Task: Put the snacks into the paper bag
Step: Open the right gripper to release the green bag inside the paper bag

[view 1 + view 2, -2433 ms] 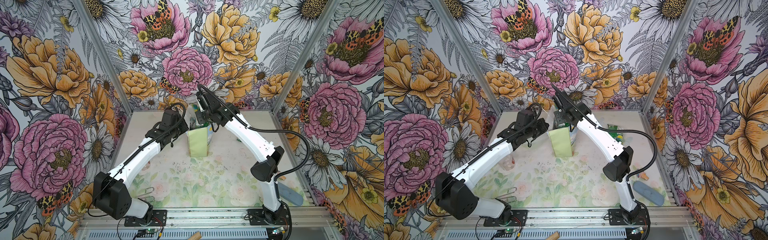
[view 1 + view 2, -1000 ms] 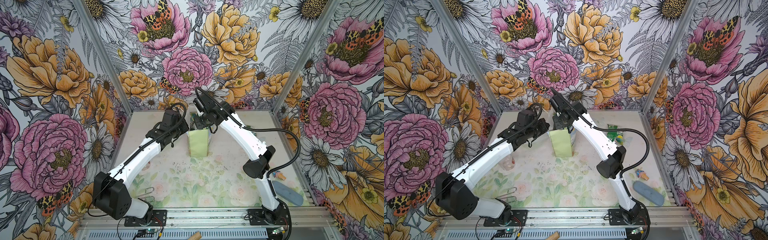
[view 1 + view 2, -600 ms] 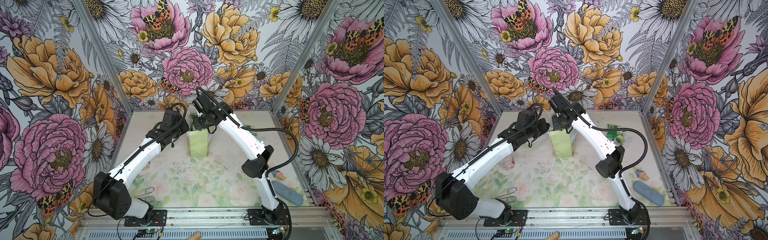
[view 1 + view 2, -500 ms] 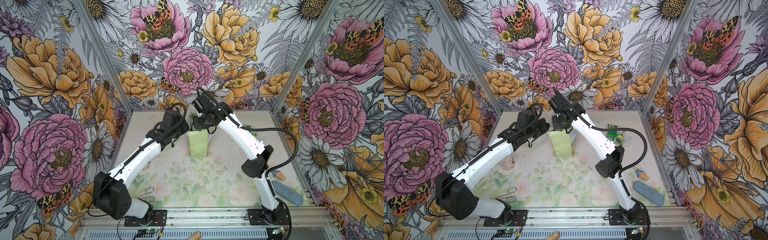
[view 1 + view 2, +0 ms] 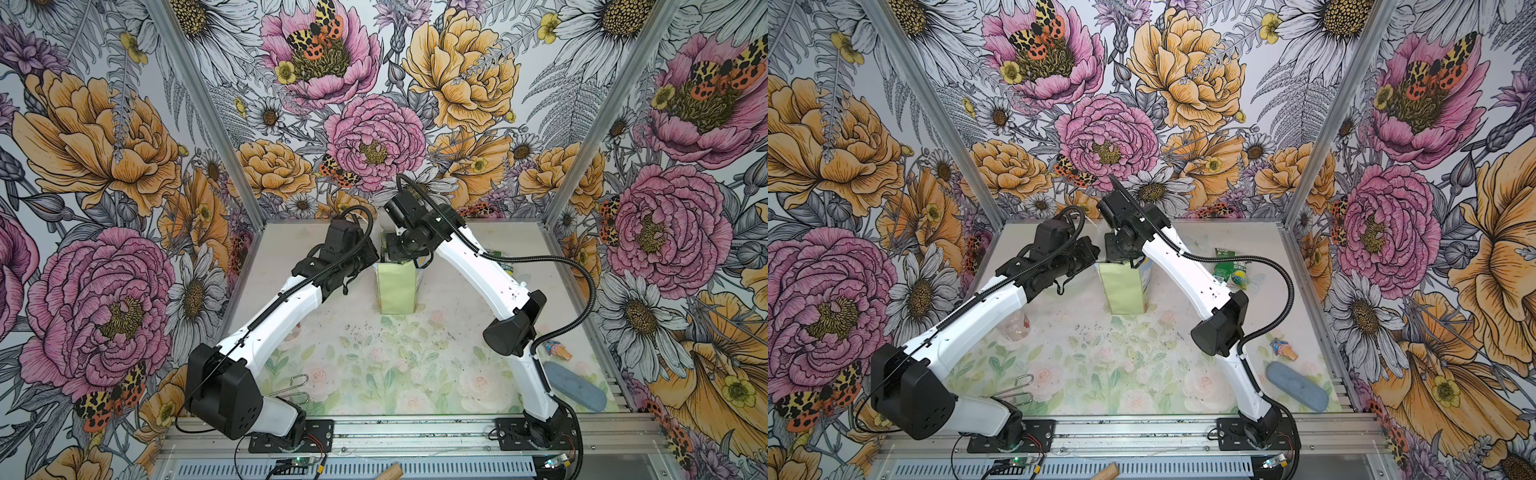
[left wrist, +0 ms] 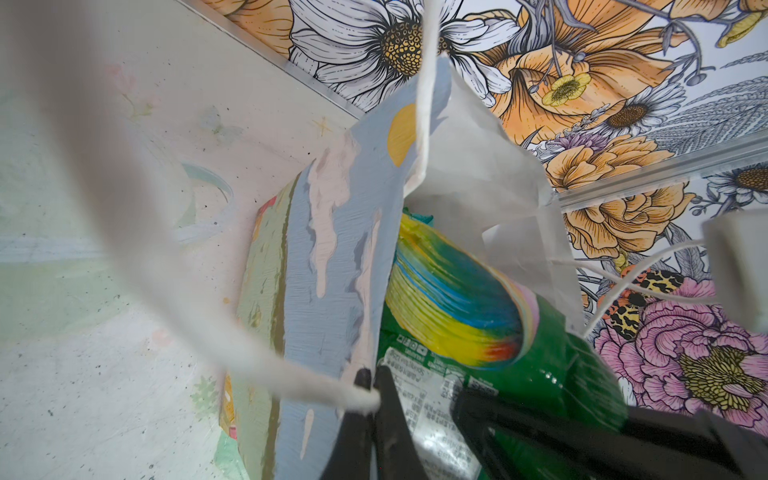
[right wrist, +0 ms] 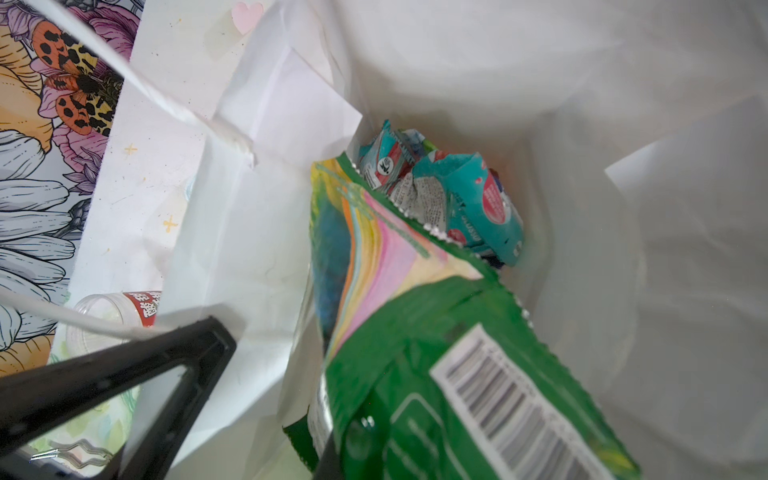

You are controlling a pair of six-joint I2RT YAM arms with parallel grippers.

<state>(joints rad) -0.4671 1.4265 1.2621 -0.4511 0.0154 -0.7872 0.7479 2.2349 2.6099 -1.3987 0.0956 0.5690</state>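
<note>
Green packet held inside the upright paper bag

In both top views the paper bag (image 5: 395,291) (image 5: 1123,291) stands upright at centre frame on the surface (image 5: 374,365). The left gripper (image 5: 371,261) meets its rim from the left, and the right gripper (image 5: 395,257) sits over its mouth. In the left wrist view the left gripper (image 6: 374,399) is pressed together on the bag's rim beside a cord handle (image 6: 257,357). In the right wrist view the right gripper pinches a green packet (image 7: 436,374) inside the bag, with teal packets (image 7: 465,199) deeper down at upper centre.
</note>
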